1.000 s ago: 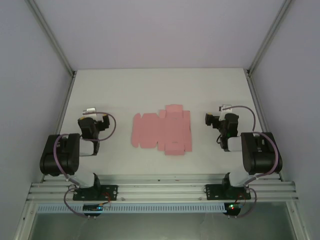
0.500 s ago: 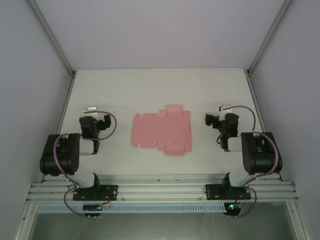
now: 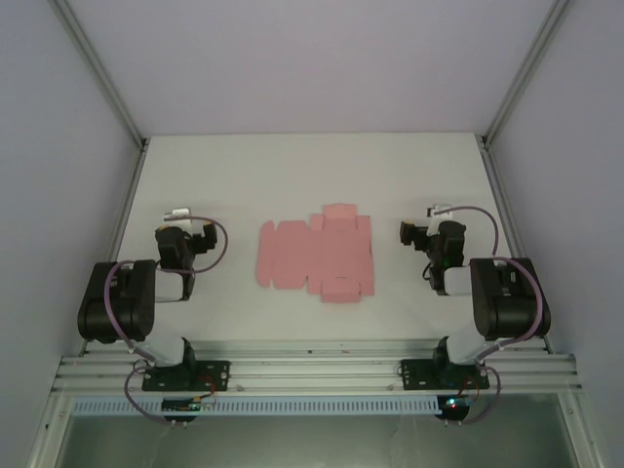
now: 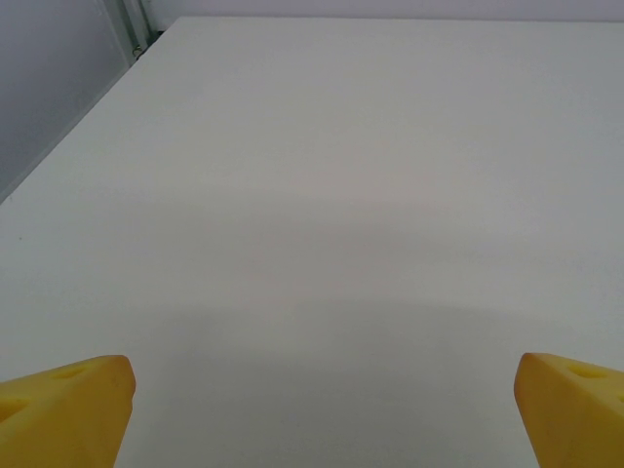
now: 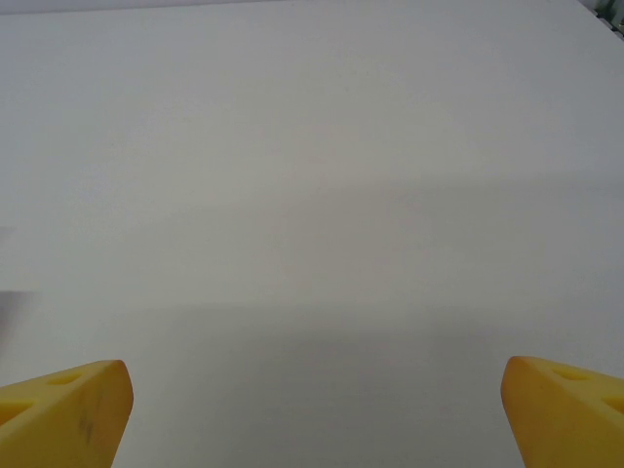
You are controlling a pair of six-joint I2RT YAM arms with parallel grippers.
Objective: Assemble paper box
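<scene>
Left gripper (image 3: 181,222): is hanging released above the table, its jaws spread wide and nothing between them.
Left fingers (image 4: 66,409): are showing as yellow tips at the two bottom corners of the left wrist view, far apart from each other.
Ahead of the left gripper: the bare white table (image 4: 322,195) is stretching away from the fingertips.
Right gripper (image 3: 437,216): is hanging released too, jaws wide and gripping nothing.
Right fingers (image 5: 561,409): are sitting as yellow tips at the bottom corners of the right wrist view, with white tabletop running out ahead of them.
Paper box (image 3: 317,255): is lying between the two grippers as a flat pink die-cut sheet, to the right of the left gripper and to the left of the right one, touching neither.
Box state: is resting unfolded, its flaps and tabs spreading flat on the table.
Arms: are sitting folded back behind their grippers, close to their bases at the near edge.
</scene>
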